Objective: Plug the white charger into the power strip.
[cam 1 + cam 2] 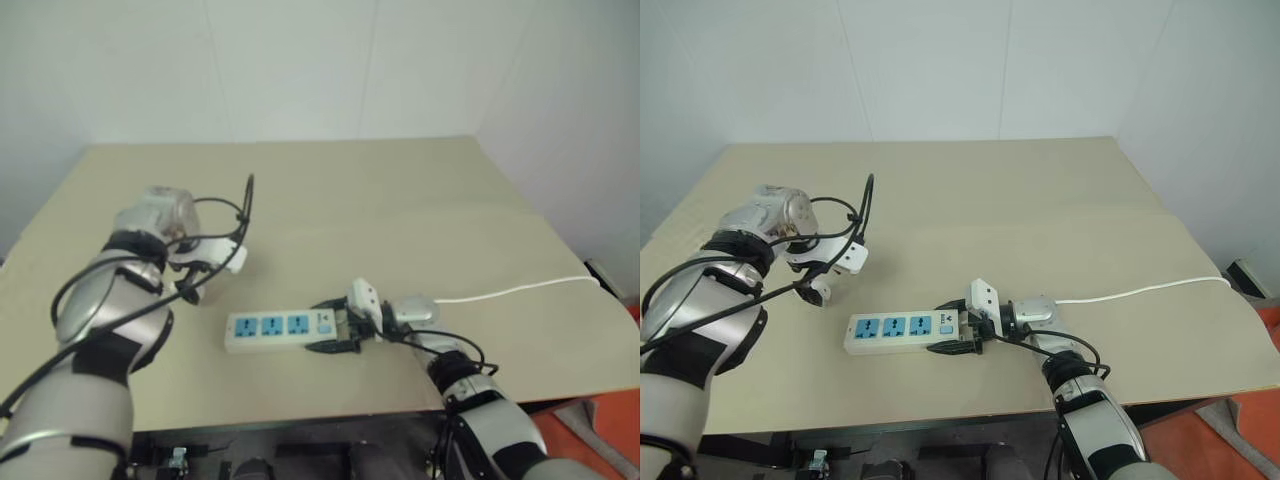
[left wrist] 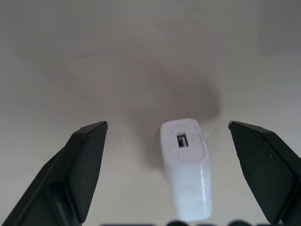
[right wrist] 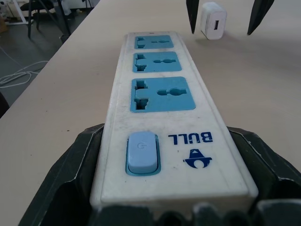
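The right hand [image 3: 174,207] is clamping the switch end of the power strip [image 1: 902,332], its 2 black fingers pressing against the strip's long sides, so the bar is lying flat on the bench [image 1: 1040,220] with its 3 blue sockets facing up. That grip is most likely there to keep the strip from sliding when a plug is pushed into it. The strip's thin white cord [image 1: 1140,292] is trailing off toward the bench's right edge, clear of the sockets.

The white charger [image 2: 186,165] is lying on the bench just beyond the strip's far end, as the right wrist view is showing it [image 3: 212,20], apart from the strip and not yet held. The left hand [image 2: 167,162] is hanging directly over it, pointing down, with its fingers spread wide and holding nothing; the charger is sitting between the 2 fingertips, nearer the one at the right of the left wrist view, and neither fingertip is touching it. This wide spread is giving room to straddle the block before closing.

Judging by this, the pickup is only beginning: the charger is waiting to be grasped, lifted and turned so its prongs, which are hidden here, are facing a socket.
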Motion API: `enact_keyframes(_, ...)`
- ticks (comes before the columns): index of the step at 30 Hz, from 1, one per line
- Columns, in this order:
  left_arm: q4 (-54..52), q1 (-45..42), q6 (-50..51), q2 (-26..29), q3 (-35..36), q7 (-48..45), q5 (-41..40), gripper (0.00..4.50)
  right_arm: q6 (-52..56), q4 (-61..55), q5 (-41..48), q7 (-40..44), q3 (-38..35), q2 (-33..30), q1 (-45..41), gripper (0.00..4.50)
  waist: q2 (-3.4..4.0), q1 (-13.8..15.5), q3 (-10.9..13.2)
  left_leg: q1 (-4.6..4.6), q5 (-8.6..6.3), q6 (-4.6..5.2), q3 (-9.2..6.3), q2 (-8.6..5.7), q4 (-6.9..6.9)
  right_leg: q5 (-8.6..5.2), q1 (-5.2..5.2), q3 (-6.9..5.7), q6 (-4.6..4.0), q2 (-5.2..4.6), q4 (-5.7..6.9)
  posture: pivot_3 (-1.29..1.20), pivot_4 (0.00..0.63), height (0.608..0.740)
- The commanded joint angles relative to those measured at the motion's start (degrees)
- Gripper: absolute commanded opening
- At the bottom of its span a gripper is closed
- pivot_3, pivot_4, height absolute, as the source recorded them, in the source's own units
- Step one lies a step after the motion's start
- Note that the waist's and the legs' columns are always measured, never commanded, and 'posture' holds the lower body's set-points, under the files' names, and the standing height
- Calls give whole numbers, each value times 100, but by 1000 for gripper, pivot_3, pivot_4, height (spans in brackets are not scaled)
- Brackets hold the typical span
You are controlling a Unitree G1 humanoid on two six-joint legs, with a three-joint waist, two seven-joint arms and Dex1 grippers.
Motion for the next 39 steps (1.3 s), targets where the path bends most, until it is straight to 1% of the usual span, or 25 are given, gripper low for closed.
enact_keyframes(1, 40, -17, 114, 38, -16, 184, 136, 4500, 92, -181, 17, -12, 20, 45, 79, 3420, 0, 4, 0, 0, 0, 0, 0, 0, 0, 6, 0, 0, -10, 0, 0, 0, 150, 740)
enact_keyframes(4, 58, 2, 115, 52, -10, 179, 186, 4500, 133, -234, 23, -22, 22, 36, 113, 3420, 0, 4, 0, 1, 0, 0, -1, -1, 0, 9, 2, 0, -15, 0, 1, 0, 150, 740)
enact_keyframes(7, 72, 17, 114, 47, 29, 135, 156, 3950, 170, -273, 25, -23, 23, 26, 130, 3420, 0, 3, 0, 1, 0, 0, -1, -1, 0, 9, 2, -1, -15, 0, 0, 0, 150, 740)
enact_keyframes(9, 72, 25, 107, 42, 45, 135, 139, 3399, 183, -284, 25, -29, 21, 25, 132, 3420, 0, 3, 0, 1, 0, 0, -1, -1, 0, 9, 2, 0, -16, 0, 0, 0, 150, 740)
enact_keyframes(16, 40, -35, 57, 86, 135, 43, 53, 1139, 182, -286, 17, -50, 28, 39, 130, 3420, 0, 3, 0, 1, 0, 0, -1, -1, 1, 10, 2, 0, -17, 0, 2, 0, 150, 740)
enact_keyframes(17, 32, -58, 17, 108, 157, 21, 34, 1038, 177, -283, 17, -41, 33, 40, 129, 3420, 0, 2, 0, 1, 0, 0, -1, -1, 1, 10, 2, -1, -17, 0, 2, 0, 150, 740)
enact_keyframes(20, -46, -143, -204, 188, 314, -12, -115, 1038, 160, -311, 25, 13, 55, 36, 150, 3420, 0, 1, 0, 1, 0, 0, -1, -1, 1, 10, 2, -1, -17, 0, 2, 0, 150, 740)
enact_keyframes(24, -207, -345, -456, 145, 1025, 22, -803, 1038, 162, -374, 49, 50, 53, 23, 190, 3420, -1, 18, 0, -1, 0, 0, -3, -1, 1, 11, 2, -2, -19, -1, -1, 0, 150, 740)
enact_keyframes(27, -455, -426, -397, -12, 1843, -25, -1684, 1038, 75, -372, 37, 96, 71, 21, 214, 3420, -1, 35, 0, -7, 0, 0, -6, -1, 5, 12, 2, -6, -20, -2, -1, 0, 150, 740)
enact_keyframes(30, -874, -226, -322, -236, 2745, 59, -2696, 1038, 21, -320, 18, 82, 75, 68, 207, 3420, 0, 26, 0, -10, 0, 0, -8, -1, 9, 12, 2, -7, -21, -2, -1, 0, 150, 740)
enact_keyframes(32, -1378, 34, -48, -399, 3272, -44, -3402, 1038, 0, -325, 13, 81, 86, 97, 224, 3420, 0, 3, -1, -9, 0, 0, -8, -1, 10, 13, 2, -7, -22, -2, 2, 0, 150, 740)
enact_keyframes(34, -2113, 410, 469, -588, 3746, -162, -4165, 1038, -27, -303, -1, 82, 101, 120, 230, 3420, 7, -13, -5, -4, 0, 0, -8, 0, 10, 14, 3, -6, -23, -2, 7, 0, 150, 740)
enact_keyframes(39, -4222, 1590, 1910, -691, 4097, -361, -5367, 1038, -54, -321, -16, 95, 140, 132, 274, 3420, 9, -31, -6, 8, 0, 0, -10, 1, 12, 15, 12, -5, -24, 0, 13, 0, 150, 740)
